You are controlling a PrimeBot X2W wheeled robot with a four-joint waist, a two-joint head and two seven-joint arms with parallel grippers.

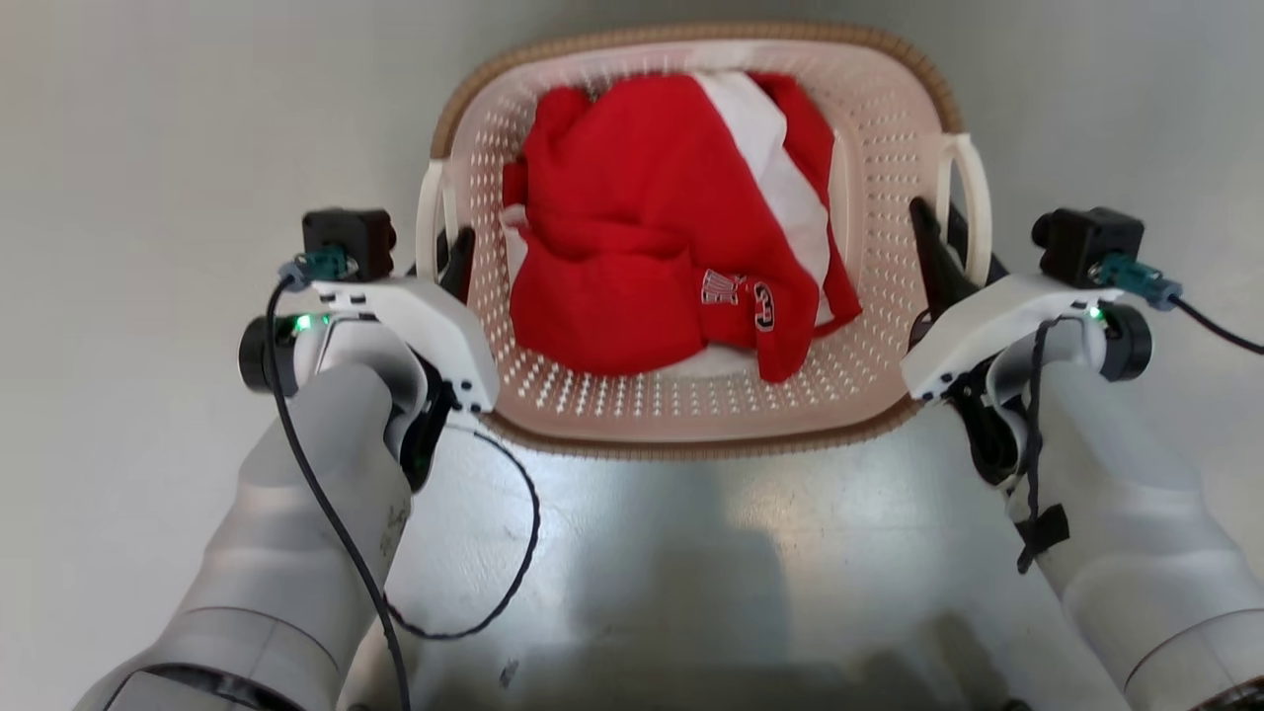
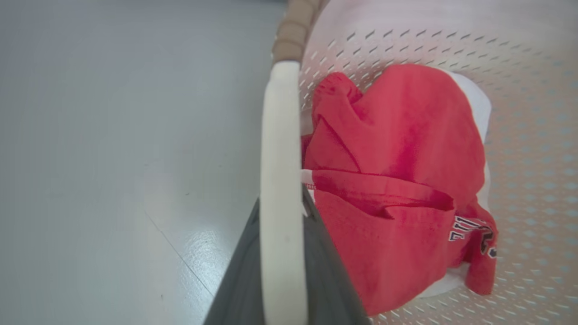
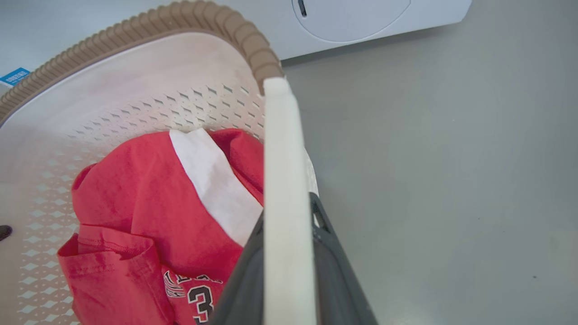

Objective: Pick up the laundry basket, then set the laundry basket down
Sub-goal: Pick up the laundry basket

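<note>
Holding the laundry basket (image 1: pixel 691 427) by both side handles. Have the left gripper (image 1: pixel 442 259) clamped on the left handle (image 1: pixel 429 212), with a dark finger pressed to each side of the white bar in the left wrist view. Trailing a black cable (image 1: pixel 326 513) back from that gripper along the pale forearm. Same grip with the right gripper (image 1: pixel 953 252): pinched shut on the right handle (image 1: pixel 976 193), which is sandwiched between its two fingers.

Just inward of each grip, meeting the perforated cream wall of the basket. Past that, between the two grippers, finding a crumpled red jersey (image 1: pixel 642 267) lying in the bottom. Showing a white panel on its far side and dark lettering with a numeral 3 on its near side, closer to the right gripper than to the left.

Ahead of the fingertips, following the brown ribbed rim (image 1: pixel 691 38) round the far end. Outward of each gripper, away from the basket, looking onto glossy grey floor (image 1: pixel 148 148). Cannot tell whether the base rests on that floor or hangs clear of it.

Farther ahead of the right gripper, beyond the rim, catching the lower front of a white washer (image 3: pixel 375 18) standing on the floor. Also a small blue label (image 3: pixel 13 76) off toward the left gripper's side.
</note>
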